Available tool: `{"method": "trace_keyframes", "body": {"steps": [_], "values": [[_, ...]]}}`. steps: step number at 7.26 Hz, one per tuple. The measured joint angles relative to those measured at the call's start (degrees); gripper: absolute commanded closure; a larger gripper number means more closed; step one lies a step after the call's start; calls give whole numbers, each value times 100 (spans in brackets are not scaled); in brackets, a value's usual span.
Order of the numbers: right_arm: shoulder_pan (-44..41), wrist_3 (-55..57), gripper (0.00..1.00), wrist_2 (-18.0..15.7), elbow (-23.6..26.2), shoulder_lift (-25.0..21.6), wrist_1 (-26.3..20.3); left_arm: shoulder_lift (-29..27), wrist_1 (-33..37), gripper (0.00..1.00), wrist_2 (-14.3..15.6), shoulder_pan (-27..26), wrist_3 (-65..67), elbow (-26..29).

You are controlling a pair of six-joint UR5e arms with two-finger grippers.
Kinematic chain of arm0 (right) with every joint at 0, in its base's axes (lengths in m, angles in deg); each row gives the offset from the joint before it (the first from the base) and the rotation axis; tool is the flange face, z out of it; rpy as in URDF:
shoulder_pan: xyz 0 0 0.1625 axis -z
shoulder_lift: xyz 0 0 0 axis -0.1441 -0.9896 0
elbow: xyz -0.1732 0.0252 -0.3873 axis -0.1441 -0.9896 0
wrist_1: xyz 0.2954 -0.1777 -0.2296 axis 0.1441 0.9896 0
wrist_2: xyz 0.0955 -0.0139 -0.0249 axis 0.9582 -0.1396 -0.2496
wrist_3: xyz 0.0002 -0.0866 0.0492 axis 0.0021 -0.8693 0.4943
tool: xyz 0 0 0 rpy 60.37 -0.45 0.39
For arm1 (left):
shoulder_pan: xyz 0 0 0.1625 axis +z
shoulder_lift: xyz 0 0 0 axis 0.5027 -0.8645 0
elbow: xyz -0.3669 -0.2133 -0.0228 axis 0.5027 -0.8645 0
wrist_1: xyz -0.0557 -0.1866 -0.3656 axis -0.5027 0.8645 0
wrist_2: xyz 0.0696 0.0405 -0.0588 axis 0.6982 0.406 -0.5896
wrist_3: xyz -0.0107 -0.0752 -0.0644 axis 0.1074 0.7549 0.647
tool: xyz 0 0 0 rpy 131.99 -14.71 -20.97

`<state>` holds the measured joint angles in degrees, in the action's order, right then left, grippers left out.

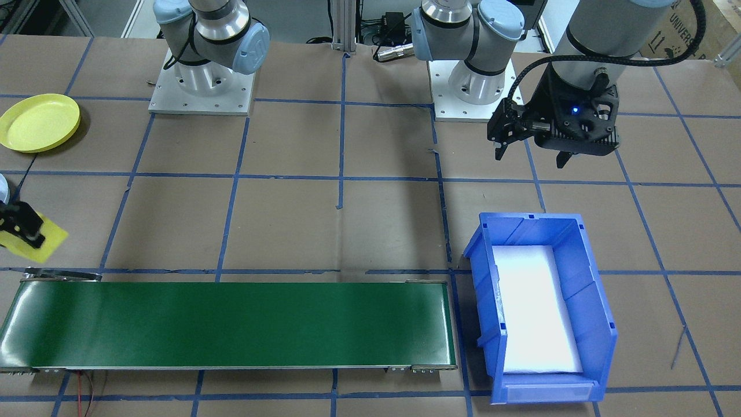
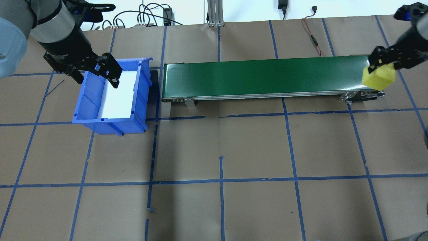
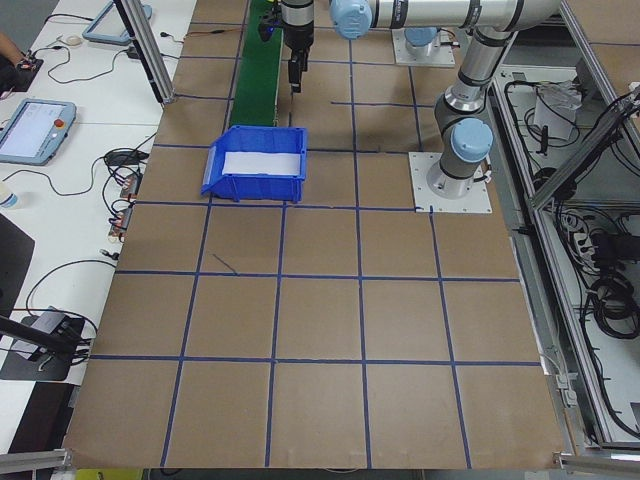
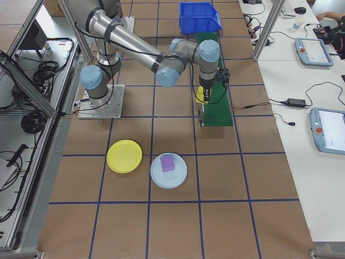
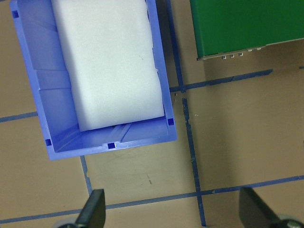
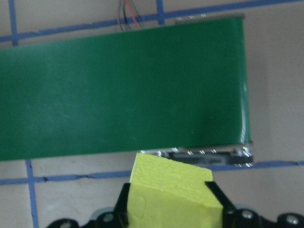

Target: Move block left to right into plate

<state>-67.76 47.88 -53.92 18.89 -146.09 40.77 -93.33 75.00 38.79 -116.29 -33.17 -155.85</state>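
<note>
Brown worktop with blue tape grid. Green conveyor as landmark: right tool clenched on yellow block, off conveyor's end. Left tool released, above blue bin at opposite end. Yellow plate well apart from conveyor.

We look along a brown desk gridded with blue tape, where a blue bin with a white lining sits before a green conveyor belt, and an end effector hangs just beyond the bin.
</note>
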Motion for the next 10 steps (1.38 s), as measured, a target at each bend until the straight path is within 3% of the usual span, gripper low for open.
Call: {"method": "trace_keyframes", "body": {"steps": [2,6,7,8,9,10], "values": [[1103,-872,78,-751,433,-502,-336,-1,0,0,3,-3,0,-6],[3618,-2207,78,-1472,1485,-605,-460,-1,-4,0,-4,-12,-2,-15],[3962,-2305,72,-1547,1685,-591,-434,-1,-2,0,-5,-11,-6,-18],[4157,-2345,40,-1577,1788,-546,-412,-1,-1,0,-4,-10,-8,-19],[4246,-2358,1,-1588,1833,-480,-388,-1,-2,0,-7,-10,-9,-20],[4283,-2350,0,-1571,1837,-429,-370,-1,-4,0,-7,-10,-7,-21]]}}
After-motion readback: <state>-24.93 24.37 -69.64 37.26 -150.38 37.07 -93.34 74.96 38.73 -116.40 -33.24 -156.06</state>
